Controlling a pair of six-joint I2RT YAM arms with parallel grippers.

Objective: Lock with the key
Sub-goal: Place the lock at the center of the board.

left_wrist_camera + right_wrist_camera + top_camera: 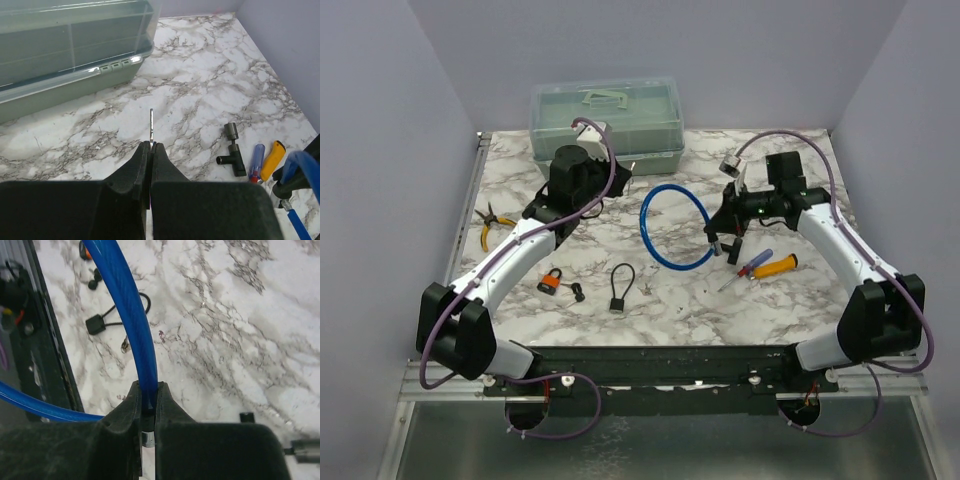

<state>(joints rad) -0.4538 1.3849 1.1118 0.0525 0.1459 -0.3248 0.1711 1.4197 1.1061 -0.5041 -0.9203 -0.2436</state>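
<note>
My left gripper is shut on a thin silver key, whose blade sticks out past the fingertips above the marble top, in front of the plastic box. In the top view it sits at the back left. My right gripper is shut on the blue cable of a cable lock, close to its metal end. The cable loop is held up over the middle of the table, with the right gripper at its right side. A black T-shaped lock body lies on the table beside the right gripper.
A clear green plastic box stands at the back. An orange padlock and a small black cable lock lie at the front left. Yellow-handled pliers lie far left. Two screwdrivers lie at the right.
</note>
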